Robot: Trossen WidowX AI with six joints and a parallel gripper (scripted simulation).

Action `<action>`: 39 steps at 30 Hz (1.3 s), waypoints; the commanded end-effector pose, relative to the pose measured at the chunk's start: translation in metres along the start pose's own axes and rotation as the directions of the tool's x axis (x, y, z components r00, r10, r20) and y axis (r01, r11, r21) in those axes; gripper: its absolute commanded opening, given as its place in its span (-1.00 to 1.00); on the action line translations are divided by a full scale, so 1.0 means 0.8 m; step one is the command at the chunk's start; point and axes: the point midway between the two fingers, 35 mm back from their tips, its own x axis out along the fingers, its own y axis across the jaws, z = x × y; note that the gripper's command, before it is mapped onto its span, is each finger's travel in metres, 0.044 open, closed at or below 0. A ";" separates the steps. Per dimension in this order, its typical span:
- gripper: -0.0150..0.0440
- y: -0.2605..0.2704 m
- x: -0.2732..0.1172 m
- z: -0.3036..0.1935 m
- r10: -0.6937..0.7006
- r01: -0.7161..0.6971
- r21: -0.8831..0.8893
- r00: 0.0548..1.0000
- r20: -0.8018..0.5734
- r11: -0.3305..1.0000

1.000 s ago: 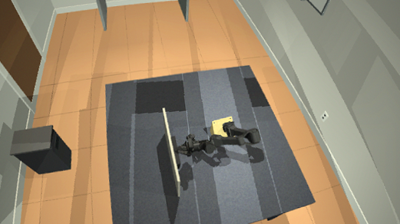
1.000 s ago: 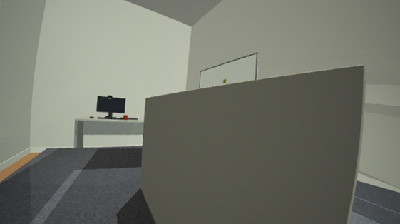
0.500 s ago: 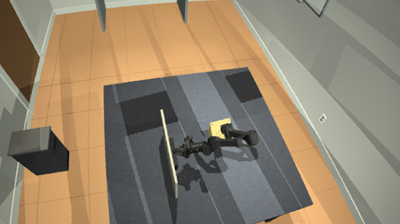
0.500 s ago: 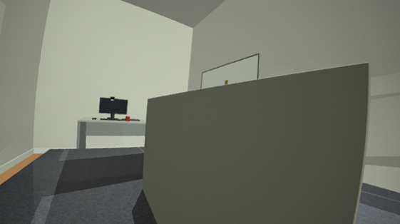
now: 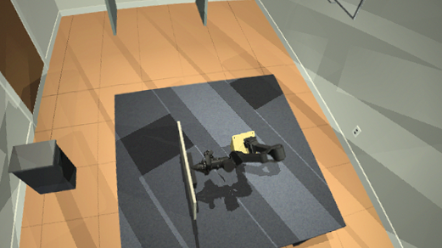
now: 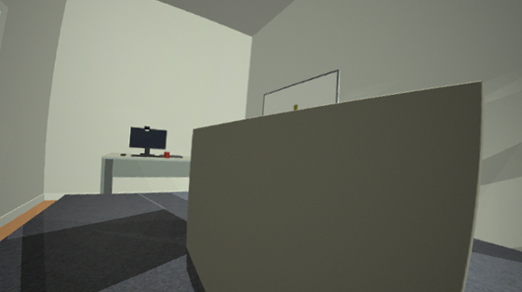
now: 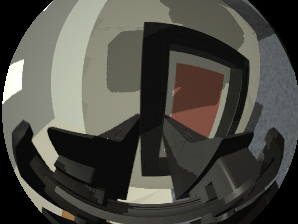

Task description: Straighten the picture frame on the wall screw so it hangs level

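Observation:
The picture frame (image 7: 154,60) has a black border, a pale inner edge and a red picture. In the wrist view it is right of centre against the pale upright panel (image 5: 181,142) (image 6: 332,194) (image 7: 95,110). Its left bar stands nearly upright and its top edge slopes down to the right, but the lens bends the view, so I cannot tell how level it is. My gripper (image 7: 150,119) (image 5: 194,167) is shut on the lower part of the left bar, one finger on each side. The fingers cover part of the lower frame. The screw and notched strip are hidden.
The panel stands on a dark table (image 5: 150,236) and hides the arm in the exterior view. The arm's yellow base plate (image 5: 238,142) is on the table to the right of the panel. A dark bin (image 5: 46,177) stands on the floor beyond the table's left side.

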 end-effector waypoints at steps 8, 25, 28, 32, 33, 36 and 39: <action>-0.49 0.001 0.000 0.000 -0.002 0.002 -0.003 1.000 -0.003 1.000; -0.49 0.008 0.000 0.000 -0.002 0.002 -0.004 1.000 -0.003 1.000; -0.49 0.009 0.000 0.000 -0.002 0.002 -0.004 1.000 -0.003 1.000; -0.49 0.011 0.000 0.000 -0.002 0.002 -0.004 1.000 -0.003 1.000; -0.49 0.011 0.000 0.000 -0.002 0.002 -0.004 1.000 -0.003 1.000; -0.49 0.012 0.000 0.000 -0.002 0.002 -0.004 1.000 -0.003 1.000; -0.49 0.012 0.000 0.000 -0.002 0.002 -0.004 1.000 -0.003 1.000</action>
